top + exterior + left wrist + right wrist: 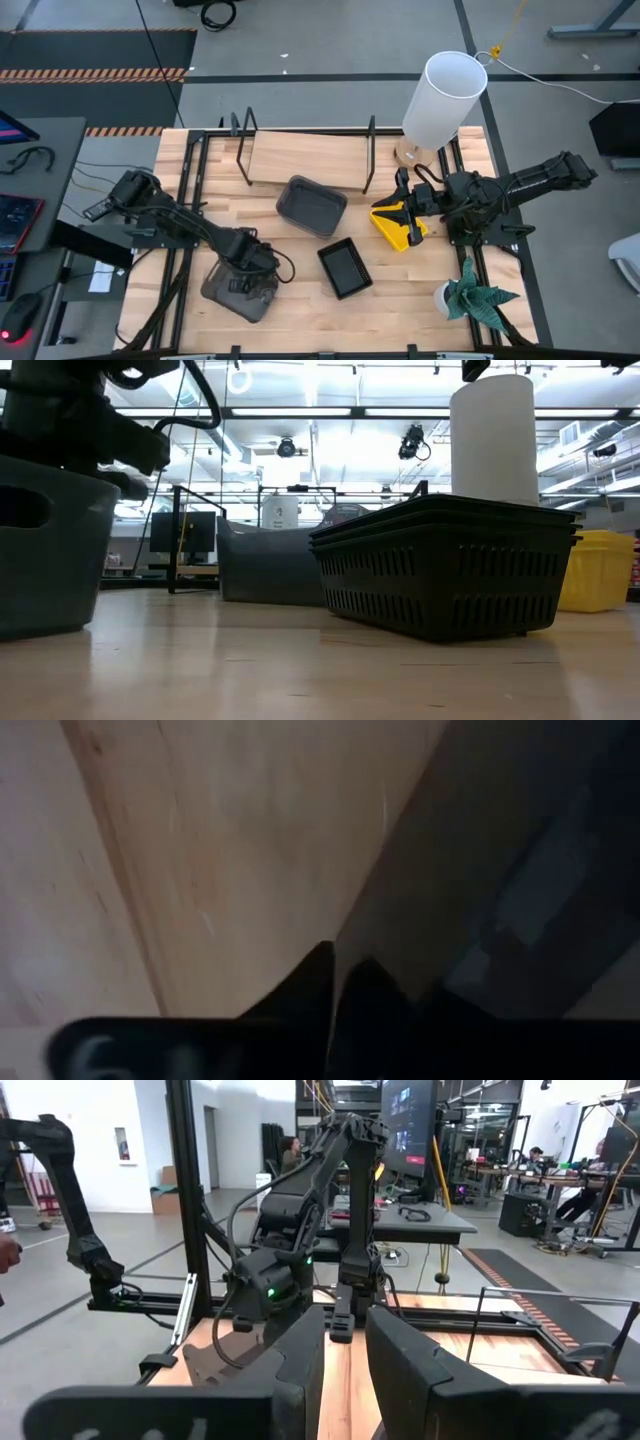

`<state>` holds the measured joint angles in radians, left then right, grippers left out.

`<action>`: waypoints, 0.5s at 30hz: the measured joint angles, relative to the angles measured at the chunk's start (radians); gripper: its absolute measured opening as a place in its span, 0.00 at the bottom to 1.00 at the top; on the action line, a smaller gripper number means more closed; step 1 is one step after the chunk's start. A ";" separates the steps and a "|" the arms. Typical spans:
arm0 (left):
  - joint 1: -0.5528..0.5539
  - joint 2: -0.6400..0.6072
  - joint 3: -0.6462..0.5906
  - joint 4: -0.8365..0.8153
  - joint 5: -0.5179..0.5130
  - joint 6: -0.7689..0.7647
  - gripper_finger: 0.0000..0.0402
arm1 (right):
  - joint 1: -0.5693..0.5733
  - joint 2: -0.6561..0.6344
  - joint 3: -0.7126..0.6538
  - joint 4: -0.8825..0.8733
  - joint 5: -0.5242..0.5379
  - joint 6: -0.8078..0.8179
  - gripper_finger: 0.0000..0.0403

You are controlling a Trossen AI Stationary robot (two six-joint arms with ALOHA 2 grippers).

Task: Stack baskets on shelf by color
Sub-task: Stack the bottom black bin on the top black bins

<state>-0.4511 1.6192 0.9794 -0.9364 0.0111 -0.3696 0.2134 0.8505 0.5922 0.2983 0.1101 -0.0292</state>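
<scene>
Two dark arms work over the slatted wooden tabletop [180, 160]: the left gripper [247, 283] is down on a grey rounded plastic basket [232, 293] at the near left, and its fingers are nearly closed. The right gripper [409, 222] hovers above a bright yellow plastic basket [392, 226], tilted, just right of the low light-wood shelf [305, 156]. Another grey basket [311, 205] and a black mesh-sided basket [344, 268] lie in front of the shelf.
</scene>
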 joint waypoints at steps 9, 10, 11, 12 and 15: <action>0.000 0.000 0.000 -0.007 0.001 -0.011 0.02 | 0.000 0.000 0.000 0.000 0.000 0.000 0.21; 0.000 0.000 0.000 -0.008 0.001 -0.011 0.01 | 0.000 0.000 0.000 0.000 -0.001 0.000 0.21; 0.000 0.000 0.000 -0.009 0.001 -0.012 0.01 | 0.000 0.000 0.000 0.000 0.000 0.000 0.21; 0.000 0.000 0.000 -0.009 0.001 -0.012 0.01 | 0.000 0.000 0.000 0.000 0.000 0.000 0.21; 0.000 0.000 0.007 -0.021 0.002 -0.009 0.01 | 0.000 0.000 0.000 0.000 0.000 0.000 0.21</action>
<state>-0.4507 1.6192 0.9868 -0.9575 0.0132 -0.3786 0.2134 0.8505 0.5922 0.2981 0.1097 -0.0292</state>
